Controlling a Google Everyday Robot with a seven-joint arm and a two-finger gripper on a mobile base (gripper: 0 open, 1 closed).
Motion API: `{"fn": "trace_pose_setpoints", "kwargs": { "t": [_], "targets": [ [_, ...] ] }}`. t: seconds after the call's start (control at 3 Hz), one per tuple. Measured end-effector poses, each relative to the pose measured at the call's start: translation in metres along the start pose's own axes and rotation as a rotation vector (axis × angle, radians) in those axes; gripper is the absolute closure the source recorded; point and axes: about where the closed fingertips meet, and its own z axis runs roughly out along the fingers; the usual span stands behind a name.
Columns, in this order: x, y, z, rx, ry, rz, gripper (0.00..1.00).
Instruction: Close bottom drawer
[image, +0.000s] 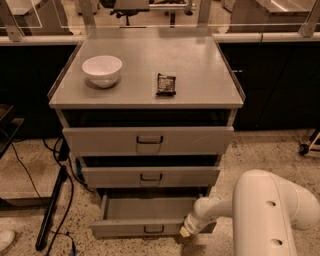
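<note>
The bottom drawer (145, 229) of the grey cabinet is pulled out, showing its plain grey tray (150, 207) and a small dark loop handle (153, 229) on a slim front panel. My white arm reaches in from the lower right. The gripper (185, 232) is at the right end of the drawer's front panel, low by the floor, touching or very near it. The middle drawer (150, 176) and the top drawer (148, 140) above stand slightly out.
On the cabinet top (200, 65) are a white bowl (102, 70) and a dark snack packet (166, 83). Black cables and a dark stand (52, 205) lie on the speckled floor at the left. Dark cabinets run behind.
</note>
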Motion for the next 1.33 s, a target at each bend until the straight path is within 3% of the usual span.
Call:
{"fn": "trace_pose_setpoints", "kwargs": {
  "t": [0.67,1.0,1.33],
  "targets": [
    [0.0,0.0,0.0,0.0,0.0,0.0,0.11],
    [0.0,0.0001,0.0001,0.0,0.0,0.0,0.0],
    [0.0,0.0001,0.0001,0.0,0.0,0.0,0.0]
  ]
}}
